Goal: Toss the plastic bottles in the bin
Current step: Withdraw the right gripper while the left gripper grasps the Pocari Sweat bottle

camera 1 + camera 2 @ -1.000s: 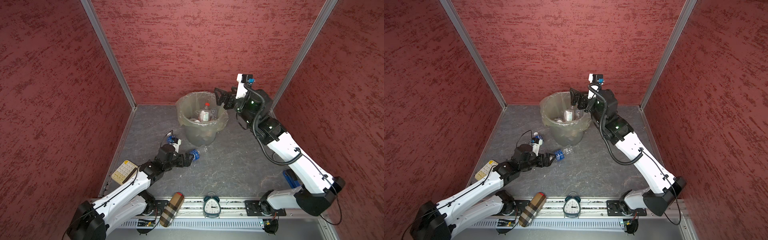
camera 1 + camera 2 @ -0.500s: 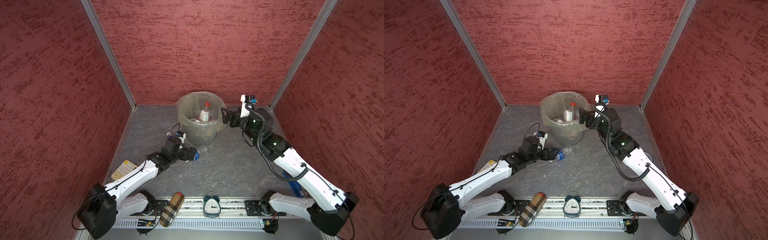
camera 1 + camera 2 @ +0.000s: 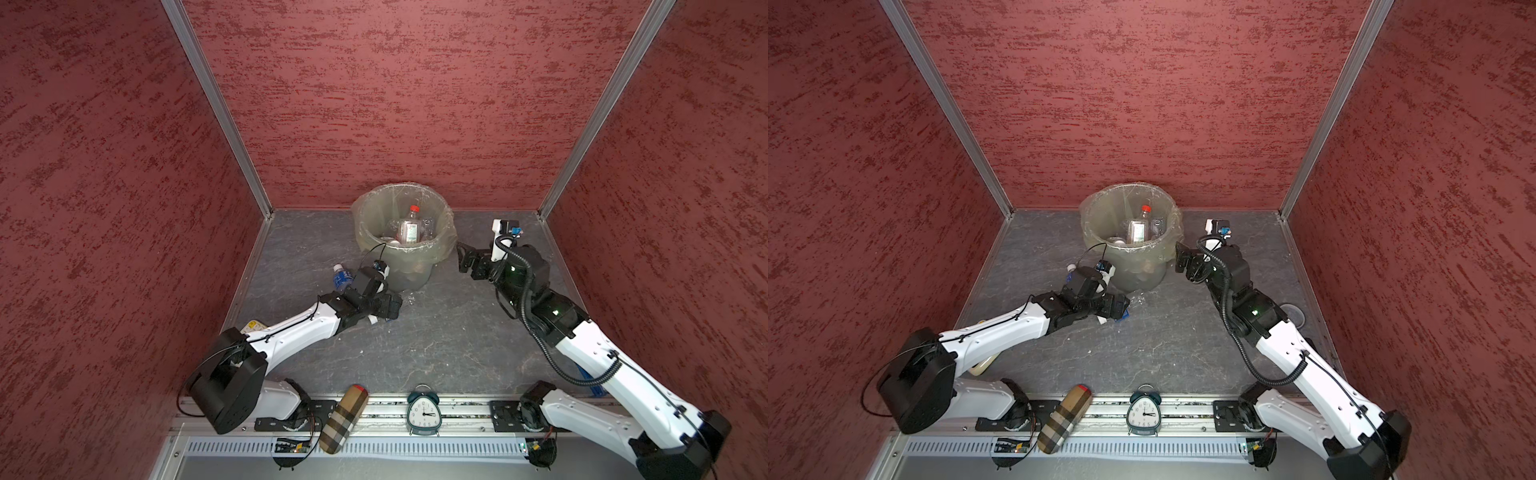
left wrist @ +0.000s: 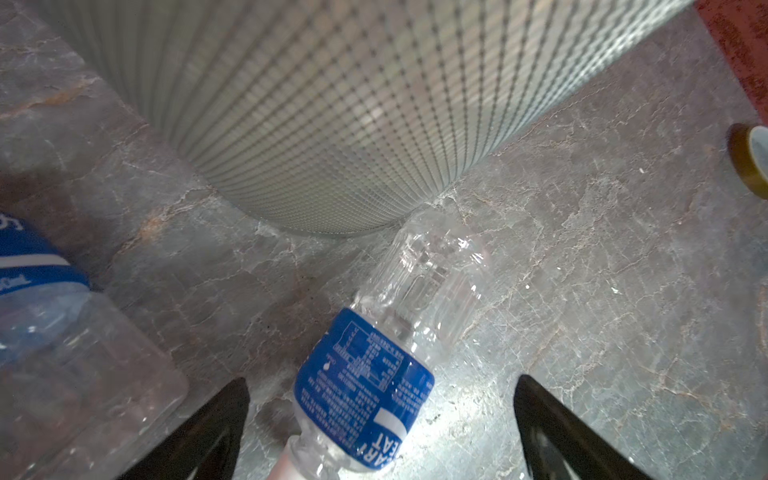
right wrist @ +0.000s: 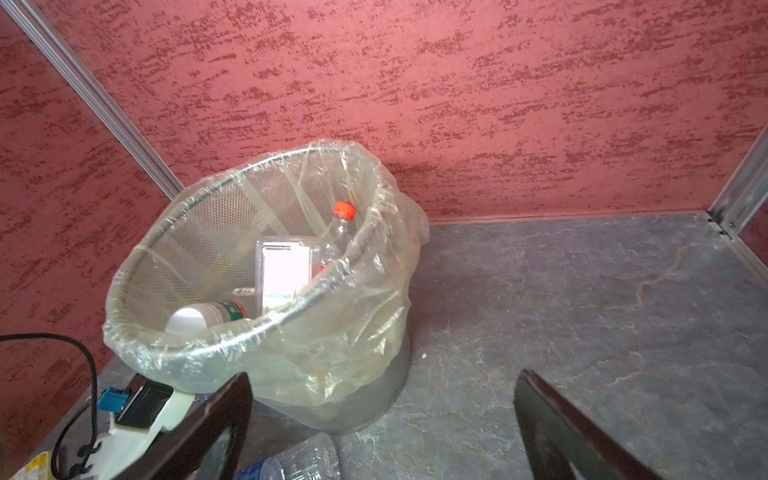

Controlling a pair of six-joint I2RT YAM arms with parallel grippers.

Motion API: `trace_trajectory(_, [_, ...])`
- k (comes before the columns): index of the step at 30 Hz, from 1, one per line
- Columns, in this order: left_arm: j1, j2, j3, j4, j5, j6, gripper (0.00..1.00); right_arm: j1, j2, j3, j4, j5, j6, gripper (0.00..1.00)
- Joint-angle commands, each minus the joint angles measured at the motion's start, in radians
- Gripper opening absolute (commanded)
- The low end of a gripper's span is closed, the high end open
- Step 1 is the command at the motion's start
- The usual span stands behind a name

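Some of the plastic bottles are already inside the bin [image 3: 438, 253]. One with a red cap [image 3: 412, 209] stands up in there, and a few more lie around it. At least two bottles are not in yet, so I think the job is mostly done but not finished.

The bottle on the bench [image 4: 386, 353] lies on its side. It is clear, a bit dented, and has a blue label with white writing. Its clear end touches the foot of the bin. The second bottle [image 3: 341, 277] has a blue label and a white cap. It lies just beside the bin too, more toward the left edge of the bench.

The bin stands by the back edge of the bench, about in the middle. It is made of grey mesh, with a see-through yellowish bag folded over its rim.

The left gripper [image 4: 382, 380] is down low with its jaws wide apart, one on each side of the bottle. It is not squeezing the bottle. The right gripper [image 5: 384, 376] is also wide apart and holds nothing. It hangs near the right side of the bin.

A clock [image 3: 423, 409] and a plaid case [image 3: 343, 419] sit at the front edge.
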Motion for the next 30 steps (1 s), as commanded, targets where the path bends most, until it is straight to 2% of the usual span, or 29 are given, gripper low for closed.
trace_trajectory(1, [-0.025,0.038,0.029,-0.009,-0.042,0.054,1.0,-0.014,-0.037,-0.031,-0.026,0.025,0.026,0.99])
trace_trajectory(16, [-0.082,0.176,0.07,-0.012,-0.099,0.114,0.97,-0.041,-0.119,-0.166,-0.078,0.004,0.059,0.99])
trace_trajectory(25, [-0.111,0.221,0.091,-0.017,-0.137,0.135,0.97,-0.045,-0.141,-0.187,-0.095,0.006,0.068,0.99])
trace_trajectory(30, [-0.123,0.247,0.112,-0.034,-0.156,0.145,0.93,-0.047,-0.142,-0.194,-0.096,0.003,0.073,0.99])
